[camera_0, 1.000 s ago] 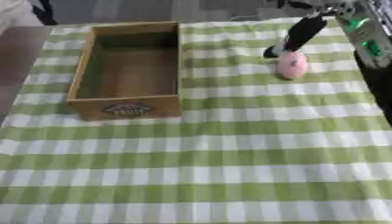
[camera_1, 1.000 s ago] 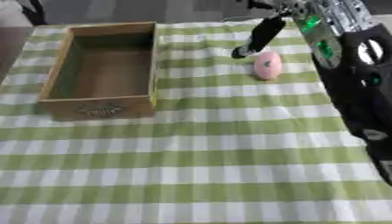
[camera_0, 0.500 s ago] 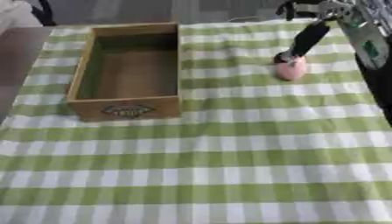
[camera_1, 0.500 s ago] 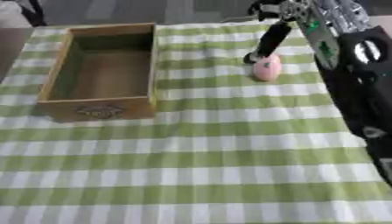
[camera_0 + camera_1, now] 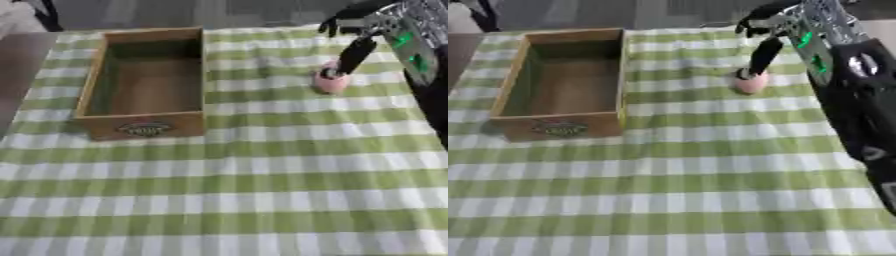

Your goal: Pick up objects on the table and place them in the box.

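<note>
Pink rounded object [image 5: 331,82] lay on the checked cloth desk [image 5: 262,170]; right hand [image 5: 773,30] touched it with 1 straight finger, grasping nothing; wooden box [image 5: 144,82] nearby.

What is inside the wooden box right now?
The wooden box shows only its bare brown floor; nothing lies in it. The near wall hides a thin strip of floor behind it.

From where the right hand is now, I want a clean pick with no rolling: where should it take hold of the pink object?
Grip the pink object across its rounded middle, coming from above. It is small and egg-like, lying on the checked cloth with open space all round. The right hand already has a straight finger touching its top, so probably close from there, thumb and fingers on opposite sides.
</note>
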Robot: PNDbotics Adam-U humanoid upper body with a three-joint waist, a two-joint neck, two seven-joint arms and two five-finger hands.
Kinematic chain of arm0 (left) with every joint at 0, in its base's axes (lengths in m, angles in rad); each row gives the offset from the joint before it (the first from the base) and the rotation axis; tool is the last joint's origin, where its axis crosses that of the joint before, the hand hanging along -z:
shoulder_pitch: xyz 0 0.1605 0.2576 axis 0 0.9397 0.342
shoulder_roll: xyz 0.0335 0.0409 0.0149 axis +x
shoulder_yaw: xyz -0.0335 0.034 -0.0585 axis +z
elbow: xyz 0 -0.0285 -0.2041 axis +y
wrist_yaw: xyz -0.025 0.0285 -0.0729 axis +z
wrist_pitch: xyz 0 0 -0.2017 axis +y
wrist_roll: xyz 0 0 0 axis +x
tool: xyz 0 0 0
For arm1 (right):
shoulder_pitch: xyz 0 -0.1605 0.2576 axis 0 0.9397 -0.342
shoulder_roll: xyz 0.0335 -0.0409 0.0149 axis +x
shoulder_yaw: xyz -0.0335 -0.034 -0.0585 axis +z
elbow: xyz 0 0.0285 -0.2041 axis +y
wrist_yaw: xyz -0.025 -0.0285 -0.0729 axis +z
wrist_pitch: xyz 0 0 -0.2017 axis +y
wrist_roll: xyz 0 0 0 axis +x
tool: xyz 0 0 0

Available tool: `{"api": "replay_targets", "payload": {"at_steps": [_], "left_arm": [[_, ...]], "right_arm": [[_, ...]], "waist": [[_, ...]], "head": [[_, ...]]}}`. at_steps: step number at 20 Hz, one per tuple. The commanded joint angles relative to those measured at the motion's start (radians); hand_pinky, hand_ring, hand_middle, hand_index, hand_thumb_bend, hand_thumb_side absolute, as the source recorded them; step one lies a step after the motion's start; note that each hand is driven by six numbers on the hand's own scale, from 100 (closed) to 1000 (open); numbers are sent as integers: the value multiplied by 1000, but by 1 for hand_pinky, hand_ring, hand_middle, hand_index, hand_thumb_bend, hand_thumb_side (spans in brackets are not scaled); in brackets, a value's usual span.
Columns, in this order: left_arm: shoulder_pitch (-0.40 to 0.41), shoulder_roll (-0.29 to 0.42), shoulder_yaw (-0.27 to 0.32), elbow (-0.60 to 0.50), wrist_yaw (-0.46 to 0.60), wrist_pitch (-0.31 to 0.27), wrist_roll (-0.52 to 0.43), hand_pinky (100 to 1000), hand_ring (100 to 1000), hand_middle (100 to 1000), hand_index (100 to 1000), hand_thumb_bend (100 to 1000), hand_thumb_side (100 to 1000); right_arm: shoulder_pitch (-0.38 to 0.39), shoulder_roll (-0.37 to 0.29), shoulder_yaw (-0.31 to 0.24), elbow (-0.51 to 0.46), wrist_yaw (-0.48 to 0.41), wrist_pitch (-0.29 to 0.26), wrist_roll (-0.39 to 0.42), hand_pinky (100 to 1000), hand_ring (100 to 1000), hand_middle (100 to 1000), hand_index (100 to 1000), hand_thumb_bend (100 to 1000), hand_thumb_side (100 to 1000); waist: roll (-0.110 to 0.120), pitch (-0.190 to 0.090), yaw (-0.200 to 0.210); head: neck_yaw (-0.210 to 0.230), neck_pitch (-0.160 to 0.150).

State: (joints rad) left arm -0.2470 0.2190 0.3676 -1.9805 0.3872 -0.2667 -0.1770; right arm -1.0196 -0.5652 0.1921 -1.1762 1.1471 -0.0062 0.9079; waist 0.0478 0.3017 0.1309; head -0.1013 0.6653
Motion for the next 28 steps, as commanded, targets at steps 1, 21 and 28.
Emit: {"api": "replay_targets", "payload": {"at_steps": [1, 21, 28], "left_arm": [[-7, 14, 3, -19, 5, 2, 0, 654, 524, 611, 917, 100, 989], [-9, 8, 4, -19, 5, 3, -5, 652, 522, 609, 916, 100, 985], [-9, 6, 4, -19, 6, 3, -7, 652, 522, 609, 916, 100, 986]], "right_arm": [[-14, -16, -5, 20, -3, -3, -1, 792, 893, 858, 1000, 326, 380], [-21, -1, 8, 140, 34, -22, -1, 772, 877, 826, 1000, 365, 366], [-25, 1, 5, 129, 90, -10, -1, 750, 853, 778, 976, 257, 420]], "waist": [[0, -17, 1], [3, -5, 8], [4, -1, 10]], "head": [[-5, -12], [-12, -17], [-16, -18]]}}
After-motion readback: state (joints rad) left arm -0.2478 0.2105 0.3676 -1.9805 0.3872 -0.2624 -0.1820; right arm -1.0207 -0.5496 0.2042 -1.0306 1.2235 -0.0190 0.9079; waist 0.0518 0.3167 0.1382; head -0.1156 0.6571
